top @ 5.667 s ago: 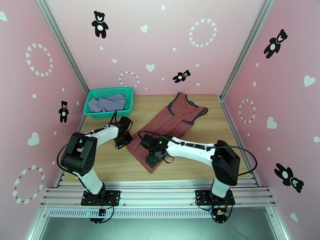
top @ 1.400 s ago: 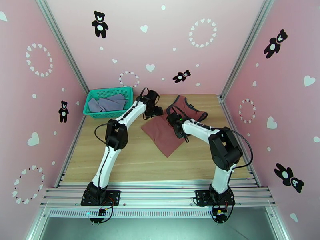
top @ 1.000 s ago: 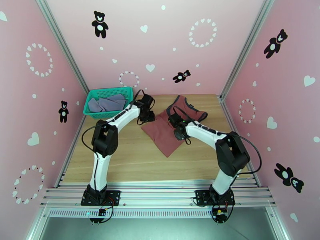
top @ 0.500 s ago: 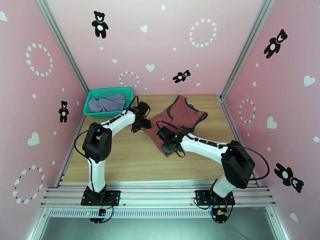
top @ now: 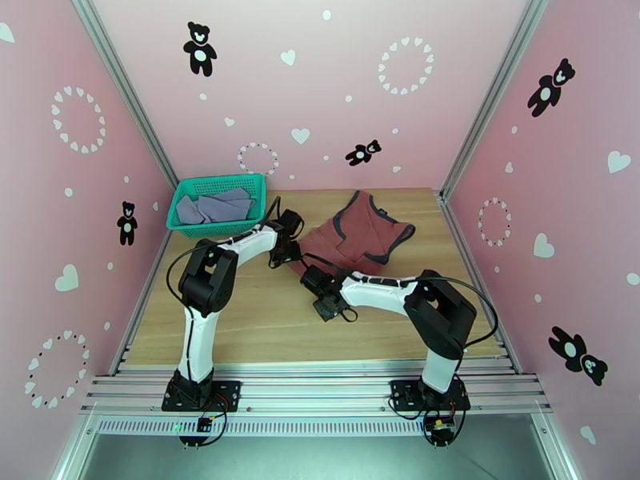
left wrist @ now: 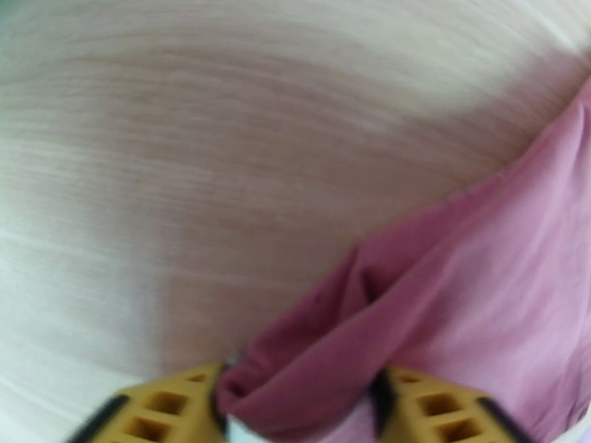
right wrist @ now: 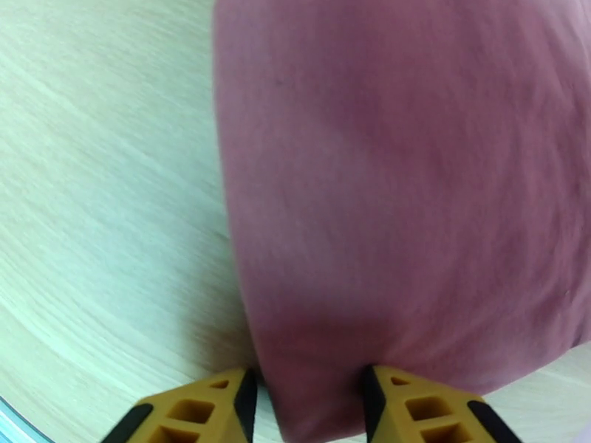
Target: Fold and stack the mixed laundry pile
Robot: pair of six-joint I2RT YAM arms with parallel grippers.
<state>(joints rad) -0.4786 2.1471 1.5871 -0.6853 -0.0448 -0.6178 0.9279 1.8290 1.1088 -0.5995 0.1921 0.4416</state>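
The rust-red tank top (top: 364, 234) with navy trim lies partly folded on the wooden table (top: 240, 314), right of centre. My left gripper (top: 290, 251) is at its left edge. In the left wrist view, a bunched fold of the tank top (left wrist: 458, 289) sits pinched in the left gripper (left wrist: 299, 389). My right gripper (top: 320, 285) is at the garment's near-left corner. The right wrist view shows the tank top (right wrist: 399, 179) between the open fingers of the right gripper (right wrist: 306, 389). The grey-lavender shirt (top: 214, 207) lies crumpled in the basket.
The teal mesh basket (top: 182, 226) stands at the table's far left corner. Pink walls and metal posts close in the table on three sides. Bare wood runs along the near edge and the right side.
Both grippers came nearer over the last second. The right one slid down-left along the tank top to its near corner. The left one moved to the left edge and closed on the fabric.
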